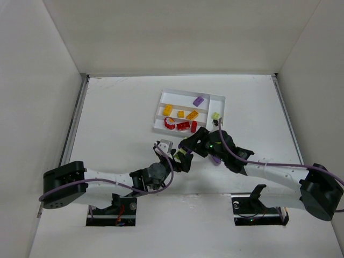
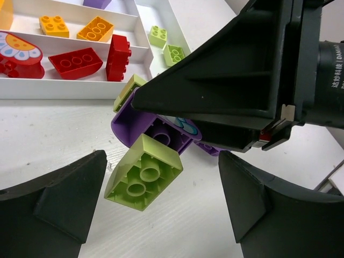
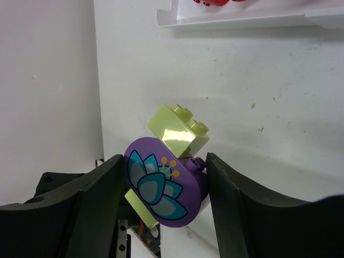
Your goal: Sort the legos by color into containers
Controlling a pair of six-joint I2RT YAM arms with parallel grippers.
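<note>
Left end effector (image 2: 161,183) is nearest and spread wide. A lime brick (image 2: 144,173) sits between its fingers, underside up, not pinched yet. That brick is stuck to a purple piece (image 3: 161,188) with a flower print, and a second lime brick (image 3: 178,126) is stuck on its other side. Right end effector (image 3: 164,166) clamps the purple piece from both sides and holds the stack off the tabletop (image 1: 118,118), just short of the tray (image 1: 161,97).

Progress, by my read: mostly done.
- Near slot: three red, incl. the round one (image 1: 169,123).
- Middle slot: three orange (image 1: 181,114).
- Far slot: one purple brick (image 1: 199,100).
- End slot: two lime (image 2: 157,36).

Left to do:
- Pull the stack apart.
- Lime bricks go to the end slot, purple piece to the far slot.
- A purple patch (image 1: 215,159) under the right arm may be another lego or just cable, can't tell.

Room:
- The two end effectors are nearly touching, so there is little margin at the stack.
- The tray's near wall is just beyond them, so a hard pull toward it could knock the tray.
- Bare tabletop left of the tray gives room to swing.
- The enclosure walls are well apart from the work.
</note>
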